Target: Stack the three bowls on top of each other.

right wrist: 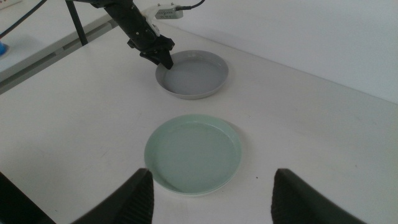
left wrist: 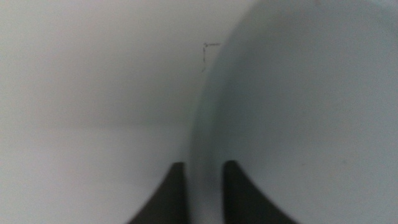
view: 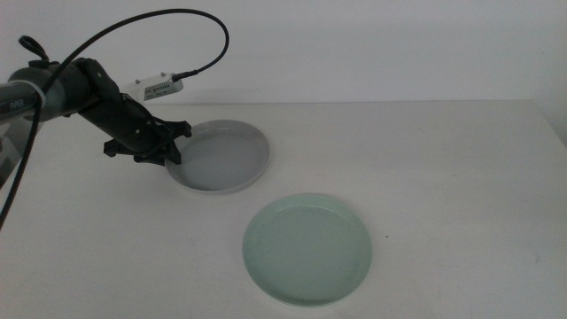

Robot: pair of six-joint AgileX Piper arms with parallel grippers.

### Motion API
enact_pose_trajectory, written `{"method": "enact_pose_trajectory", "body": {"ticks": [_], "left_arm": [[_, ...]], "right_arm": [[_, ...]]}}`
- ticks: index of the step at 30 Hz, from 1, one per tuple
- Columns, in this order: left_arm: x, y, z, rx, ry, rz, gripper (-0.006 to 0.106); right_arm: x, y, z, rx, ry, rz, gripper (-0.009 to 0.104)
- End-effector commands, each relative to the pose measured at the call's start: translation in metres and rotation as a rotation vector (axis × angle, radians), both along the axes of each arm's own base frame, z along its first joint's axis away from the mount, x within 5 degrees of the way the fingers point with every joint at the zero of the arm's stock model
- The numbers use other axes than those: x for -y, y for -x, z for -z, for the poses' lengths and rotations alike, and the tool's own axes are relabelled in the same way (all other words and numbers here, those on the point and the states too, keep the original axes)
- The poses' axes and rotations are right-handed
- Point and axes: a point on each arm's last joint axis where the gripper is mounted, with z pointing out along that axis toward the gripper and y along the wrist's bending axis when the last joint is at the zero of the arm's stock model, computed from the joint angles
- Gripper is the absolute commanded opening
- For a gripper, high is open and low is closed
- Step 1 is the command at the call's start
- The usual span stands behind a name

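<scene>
Left arm (view: 80, 89) reaches in from left side of middle view, forearm angled down, cable looping above wrist. Left gripper (view: 177, 142) low over tabletop (view: 443, 177), jaws narrowly apart, one either side of bowl (view: 221, 158) rim, closing on it. Right gripper (right wrist: 208, 186) held high and back, jaws wide apart, holding nothing.

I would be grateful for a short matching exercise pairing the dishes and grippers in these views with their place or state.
Things:
1. grey round shallow bowl
2. pale mint green round shallow bowl
3. left gripper
4. right gripper

States:
A. open, above the table
B. alone, near the front edge
C. about to be gripped at its rim
D. jaws astride a bowl rim

Pairs: 1-C, 2-B, 3-D, 4-A
</scene>
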Motion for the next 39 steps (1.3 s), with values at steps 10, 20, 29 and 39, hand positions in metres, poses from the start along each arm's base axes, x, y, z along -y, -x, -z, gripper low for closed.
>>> {"method": "enact_pose_trajectory", "body": {"ticks": [10, 20, 29, 39], "left_arm": [[0.000, 0.018, -0.106, 0.207, 0.000, 0.018, 0.000], [0.051, 0.117, -0.151, 0.300, 0.037, 0.084, 0.000], [0.109, 0.166, -0.118, 0.276, 0.065, 0.182, 0.000], [0.134, 0.170, -0.076, 0.169, 0.060, 0.219, 0.001]], "right_arm": [[-0.001, -0.002, -0.011, 0.066, -0.042, 0.007, 0.049], [-0.001, -0.002, -0.011, 0.066, -0.042, 0.007, 0.049], [-0.001, -0.002, -0.011, 0.066, -0.042, 0.007, 0.049], [-0.001, -0.002, -0.011, 0.065, -0.042, 0.007, 0.049]]}}
